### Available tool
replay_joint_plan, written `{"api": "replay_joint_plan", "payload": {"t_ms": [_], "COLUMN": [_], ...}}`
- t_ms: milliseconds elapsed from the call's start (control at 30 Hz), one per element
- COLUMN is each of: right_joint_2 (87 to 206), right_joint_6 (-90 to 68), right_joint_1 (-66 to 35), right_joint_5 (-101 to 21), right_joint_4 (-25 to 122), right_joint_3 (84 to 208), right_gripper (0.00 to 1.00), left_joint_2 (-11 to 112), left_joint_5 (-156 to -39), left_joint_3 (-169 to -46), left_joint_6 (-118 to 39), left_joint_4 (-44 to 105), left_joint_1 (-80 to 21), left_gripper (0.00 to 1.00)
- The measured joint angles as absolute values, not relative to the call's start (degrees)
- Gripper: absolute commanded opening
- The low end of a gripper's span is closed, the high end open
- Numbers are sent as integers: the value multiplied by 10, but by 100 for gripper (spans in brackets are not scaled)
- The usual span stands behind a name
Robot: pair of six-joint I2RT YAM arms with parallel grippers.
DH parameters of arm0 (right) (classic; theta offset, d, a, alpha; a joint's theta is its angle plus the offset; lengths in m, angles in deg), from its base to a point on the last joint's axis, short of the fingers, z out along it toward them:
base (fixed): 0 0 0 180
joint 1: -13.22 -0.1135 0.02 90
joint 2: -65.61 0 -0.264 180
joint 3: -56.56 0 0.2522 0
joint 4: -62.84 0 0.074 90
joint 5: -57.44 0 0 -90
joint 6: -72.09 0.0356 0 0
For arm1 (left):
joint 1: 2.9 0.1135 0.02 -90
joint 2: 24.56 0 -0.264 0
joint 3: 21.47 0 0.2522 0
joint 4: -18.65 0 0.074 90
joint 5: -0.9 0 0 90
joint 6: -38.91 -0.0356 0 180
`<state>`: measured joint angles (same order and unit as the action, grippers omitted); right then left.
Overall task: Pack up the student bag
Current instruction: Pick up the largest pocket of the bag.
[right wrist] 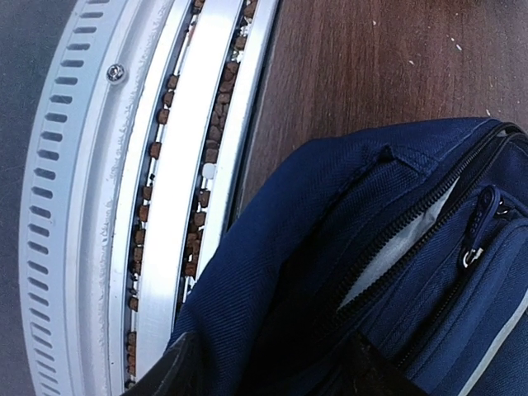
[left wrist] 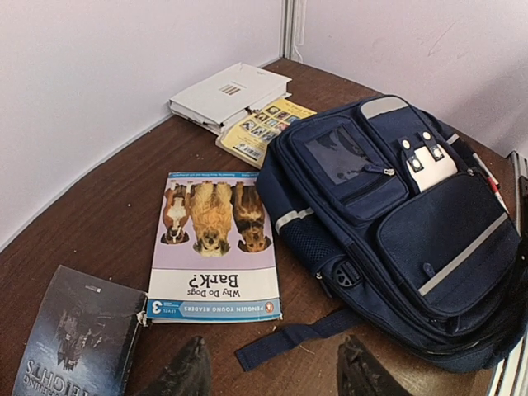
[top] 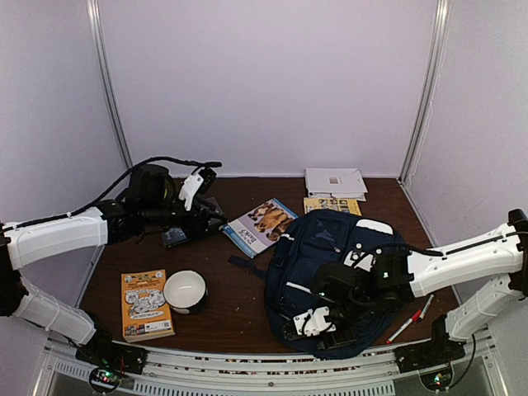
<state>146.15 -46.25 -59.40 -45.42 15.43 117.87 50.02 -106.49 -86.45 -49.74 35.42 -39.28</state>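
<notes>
Fingers of the left gripper (left wrist: 272, 375) are seen spread wide with nothing between them, held well above the brown wooden table (left wrist: 124, 190) at about 10 o'clock, over a dark paperback (left wrist: 74, 338) and a lilac-covered dog book (left wrist: 214, 239). The right gripper (right wrist: 272, 371) is likewise parted wide, set down at the near edge of the large navy-blue fabric backpack with white trim stripes (top: 330, 247), with blue cloth lying in the gap but not clamped. The backpack is laid flat at about 4 o'clock on the table. Its main zip is parted slightly, and a pale surface is glimpsed inside; what it is cannot be told.
</notes>
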Motion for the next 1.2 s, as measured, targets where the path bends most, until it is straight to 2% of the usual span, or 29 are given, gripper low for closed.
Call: {"api": "replay_joint_plan", "payload": {"t_ms": [133,400,600,633,733,900,1067,1200], "right_joint_2": [1455,1428,1428,1428,1434,1443,1408,1352], "right_joint_6": [-460,-462,-470,-473,-471,-463,-463,-470], "right_joint_1": [-584,-540,-540,-540,-540,-525,-473,-435], "right_joint_5": [-463,-482,-499,-502,-503,-495,-506,-513], "right_joint_4": [149,147,148,148,150,141,85,42], "right_joint_3": [1179,1167,1158,1158,1158,1164,1201,1228], "right_gripper": [57,49,53,49,23,1,0,0], "left_joint_2": [500,500,500,500,500,500,500,500], "left_joint_5": [-1070,-1078,-1079,-1079,-1078,-1074,-1074,-1080], "left_joint_3": [-865,-865,-866,-866,-866,-873,-875,-875], "left_joint_6": [-497,-497,-497,-497,-497,-497,-497,-496], "left_joint_4": [354,354,354,354,355,355,355,354], "left_joint_1": [-393,-393,-393,-393,-393,-393,-395,-404], "left_gripper": [55,55,55,55,55,55,55,49]}}
